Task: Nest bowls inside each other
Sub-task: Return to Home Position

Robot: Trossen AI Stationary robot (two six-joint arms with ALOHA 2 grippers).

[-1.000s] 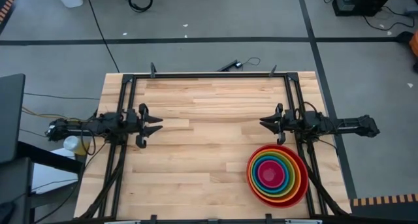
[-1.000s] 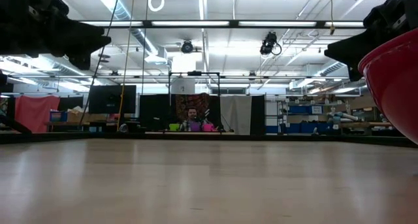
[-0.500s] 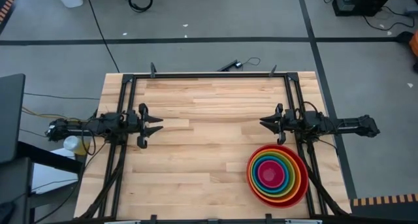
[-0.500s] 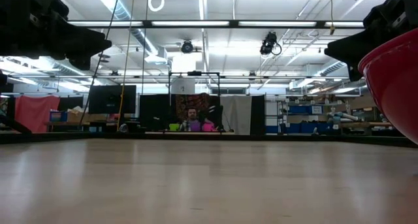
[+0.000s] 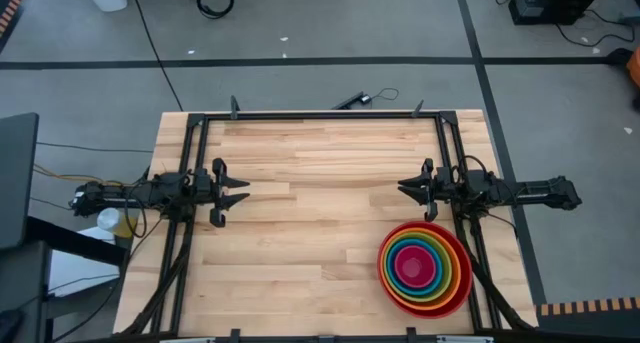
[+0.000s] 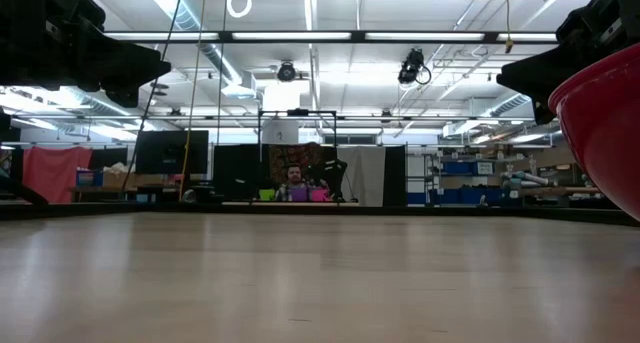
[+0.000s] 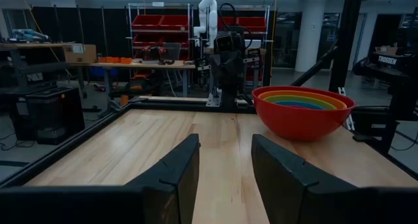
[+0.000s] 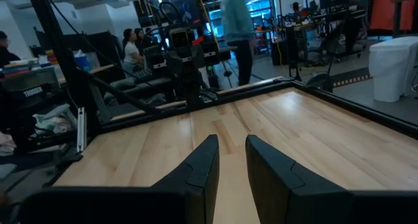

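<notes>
A stack of nested bowls [image 5: 424, 267], red outermost with orange, yellow, green, blue and pink rings inside, stands by its base on the wooden table near the right near corner; it also shows in the left wrist view [image 7: 302, 110] and at the low view's right edge [image 6: 600, 133]. My left gripper [image 5: 243, 195] hovers level at the table's left side, open and holding nothing [image 7: 225, 142]. My right gripper [image 5: 403, 190] hovers level at the right side, just beyond the bowls' far rim, open by a narrow gap and holding nothing [image 8: 232, 140].
A black frame [image 5: 320, 115] runs along the table's far edge and down both sides past the arms' bases. Bare wood [image 5: 320, 213] lies between the two grippers. People [image 8: 238, 21] stand in the room beyond the table.
</notes>
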